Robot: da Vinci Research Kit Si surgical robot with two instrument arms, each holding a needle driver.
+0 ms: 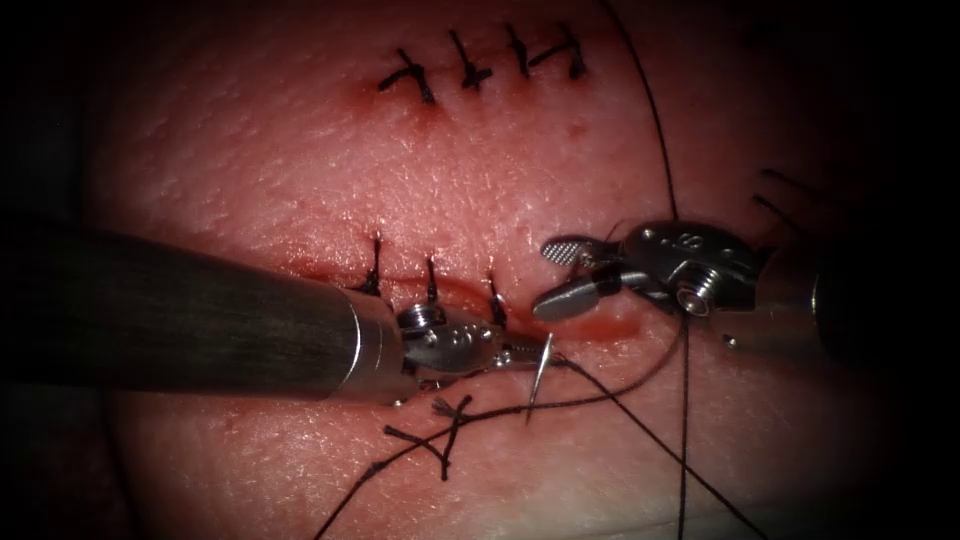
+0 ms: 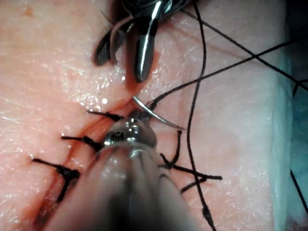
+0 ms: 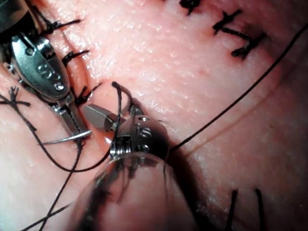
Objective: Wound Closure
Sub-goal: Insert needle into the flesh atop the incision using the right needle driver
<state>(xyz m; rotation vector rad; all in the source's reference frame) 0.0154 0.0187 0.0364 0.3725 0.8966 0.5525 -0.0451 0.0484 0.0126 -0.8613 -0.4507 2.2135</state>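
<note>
The cut (image 1: pixel 610 322) runs across the tissue (image 1: pixel 300 150), with three dark stitches (image 1: pixel 432 282) over its left part. My left tool (image 1: pixel 530 352) comes in from the left, its jaws shut on the curved needle (image 1: pixel 539 385) near its thread end. The needle's point hangs free just below the cut, out of the tissue. It shows again as needle (image 2: pixel 161 120) and needle (image 3: pixel 62 138). My right tool (image 1: pixel 548 275) stands open at the unstitched right end of the cut and holds nothing; its lower jaw rests on the tissue edge. Black thread (image 1: pixel 620 395) trails from the needle.
A finished row of stitches (image 1: pixel 480 65) lies on the far tissue. A knotted tuft of cut thread ends (image 1: pixel 445 440) sits below the left tool. A long thread strand (image 1: pixel 655 110) runs down past the right tool's wrist (image 1: pixel 690 265). Red fluid pools in the cut.
</note>
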